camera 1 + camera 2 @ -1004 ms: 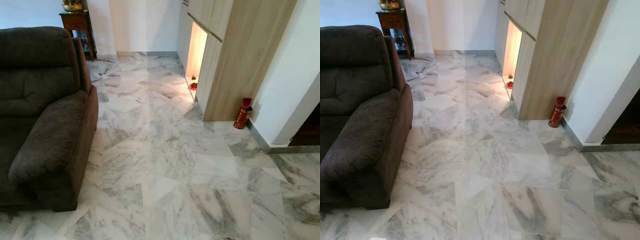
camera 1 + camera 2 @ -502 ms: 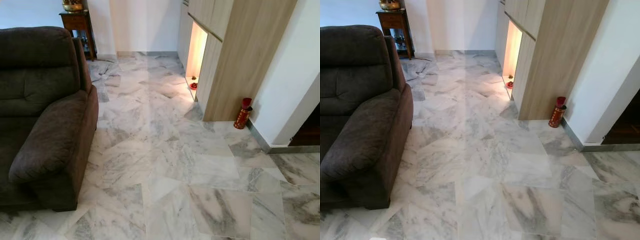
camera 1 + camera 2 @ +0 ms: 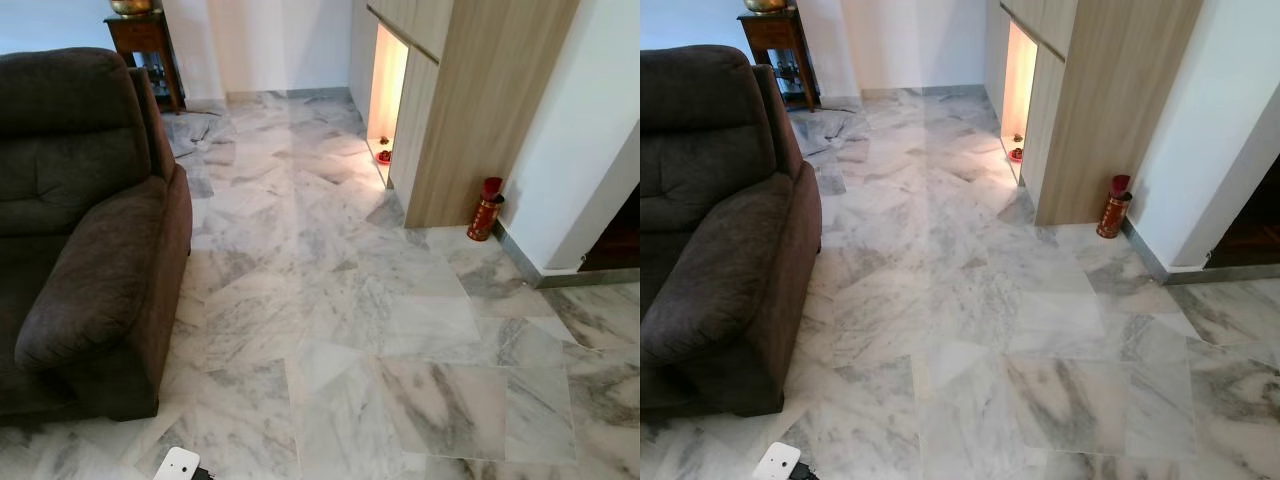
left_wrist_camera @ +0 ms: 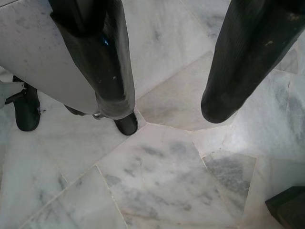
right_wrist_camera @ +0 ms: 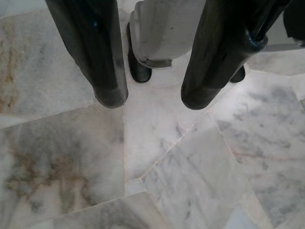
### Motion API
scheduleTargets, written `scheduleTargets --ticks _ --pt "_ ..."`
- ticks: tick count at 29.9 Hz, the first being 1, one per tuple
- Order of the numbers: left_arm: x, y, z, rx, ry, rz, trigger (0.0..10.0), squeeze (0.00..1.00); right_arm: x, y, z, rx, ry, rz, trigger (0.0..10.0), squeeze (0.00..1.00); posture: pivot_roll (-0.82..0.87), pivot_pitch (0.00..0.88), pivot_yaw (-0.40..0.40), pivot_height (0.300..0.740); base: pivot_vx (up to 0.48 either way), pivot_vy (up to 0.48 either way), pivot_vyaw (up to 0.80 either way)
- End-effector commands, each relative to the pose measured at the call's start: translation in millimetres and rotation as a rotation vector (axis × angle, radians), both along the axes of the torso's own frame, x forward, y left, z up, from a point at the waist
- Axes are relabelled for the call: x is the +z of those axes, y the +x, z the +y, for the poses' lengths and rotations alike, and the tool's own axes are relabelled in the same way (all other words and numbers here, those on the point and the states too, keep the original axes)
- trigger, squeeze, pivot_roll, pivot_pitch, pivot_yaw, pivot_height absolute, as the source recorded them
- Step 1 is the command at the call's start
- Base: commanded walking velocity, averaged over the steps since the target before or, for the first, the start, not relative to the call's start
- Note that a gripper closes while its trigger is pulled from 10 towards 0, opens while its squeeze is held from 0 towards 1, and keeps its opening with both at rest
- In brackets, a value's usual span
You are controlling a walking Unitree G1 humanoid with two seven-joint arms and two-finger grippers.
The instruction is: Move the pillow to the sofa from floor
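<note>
A: Where is the pillow? You must find it first.

B: I cannot see it on this part of the marble floor (image 3: 340, 300). The dark brown sofa (image 3: 85, 230) stands at the floor's left edge, its armrest toward you. I think you are in the search step, so turn slowly and look around, maybe behind you, before you walk.

A: And the hands?

B: The left hand (image 4: 167, 102) hangs over the tiles, its two black fingers apart and holding nothing. The right hand (image 5: 152, 98) is the same: fingers spread, empty, pointing down beside the robot's feet.

A: What about the room?

B: The floor is glossy and reflects light, so probably slippery; step with care. At the far right a wooden cabinet (image 3: 470, 100) has a lit niche, and a red cylinder (image 3: 486, 215) stands at its corner by the wall. A small wooden side table (image 3: 145, 40) is behind the sofa. The white device (image 3: 178, 466) seen near the sofa's front corner is part of your own left arm, held above the floor.
</note>
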State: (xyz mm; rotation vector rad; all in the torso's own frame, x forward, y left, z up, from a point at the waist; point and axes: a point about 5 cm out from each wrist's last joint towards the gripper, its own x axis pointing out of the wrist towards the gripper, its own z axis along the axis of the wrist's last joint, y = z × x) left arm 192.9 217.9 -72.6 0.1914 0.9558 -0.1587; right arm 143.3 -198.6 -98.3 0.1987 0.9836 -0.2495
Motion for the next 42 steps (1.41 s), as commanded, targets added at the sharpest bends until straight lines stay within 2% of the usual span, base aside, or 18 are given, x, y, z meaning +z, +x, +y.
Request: scheduleTargets --ticks 1,10,23,42 --pt "-1.6 -3.8 2.8 0.002 0.008 0.022 10.0 0.0 -0.1 0.3 0.8 -0.007 0.004 0.003 10.0 0.0 -0.08 0.035 0.04 0.74 0.0 0.0 0.0" --pt "-2.7 -4.0 -0.9 0.013 -0.004 0.026 10.0 0.0 1.1 3.0 -0.9 -0.002 -0.006 -0.002 10.0 0.0 -0.08 0.037 0.039 0.74 0.0 0.0 0.0" --pt "-4.6 -11.4 7.6 0.027 0.016 0.048 10.0 0.0 1.1 5.6 5.6 0.014 0.005 -0.005 10.0 0.0 -0.08 0.055 0.051 0.74 0.0 0.374 0.0" --pt "-8.3 -14.5 0.4 0.034 0.017 0.069 10.0 0.0 -0.3 2.5 6.8 0.022 0.008 0.007 10.0 0.0 -0.09 0.069 0.054 0.74 0.0 0.376 0.0"
